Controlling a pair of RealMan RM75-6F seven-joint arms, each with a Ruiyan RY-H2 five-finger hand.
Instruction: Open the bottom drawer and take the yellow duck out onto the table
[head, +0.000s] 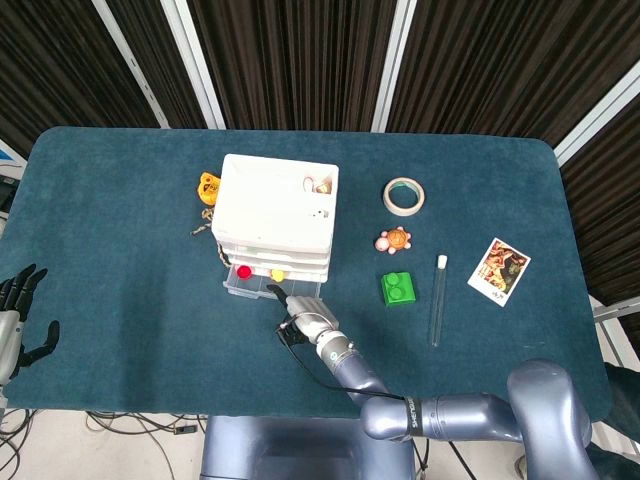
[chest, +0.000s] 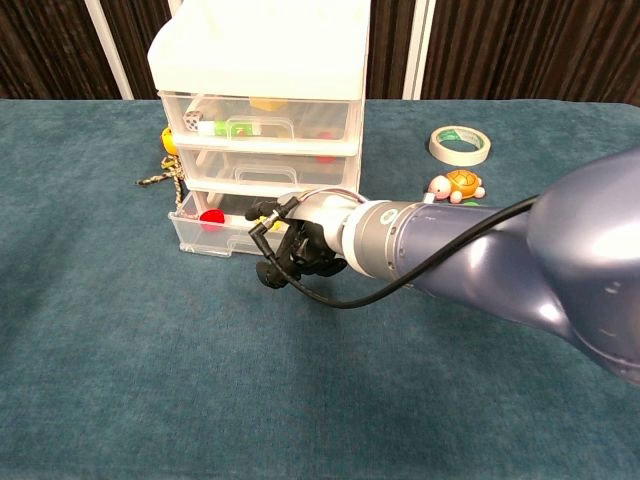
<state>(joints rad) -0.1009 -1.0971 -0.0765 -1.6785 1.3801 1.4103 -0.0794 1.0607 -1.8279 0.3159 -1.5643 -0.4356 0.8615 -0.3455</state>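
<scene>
Right hand (chest: 300, 245) grip unclear at open drawer (chest: 205, 238) | left hand (head: 18, 318) open | teal cloth table (head: 120, 260) | dark slatted wall (head: 300, 60)

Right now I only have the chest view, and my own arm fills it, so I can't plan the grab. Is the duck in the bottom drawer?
Observer: Yes. The head view shows the yellow duck in the open bottom drawer, right of a red ball.
Operator: Are my right fingers on it?
Observer: No. The right hand is in front of the drawer. One fingertip reaches about to the drawer's front edge, short of the duck.
Operator: And the left hand?
Observer: The left hand is over the table's near left part, fingers apart, holding nothing.
</scene>
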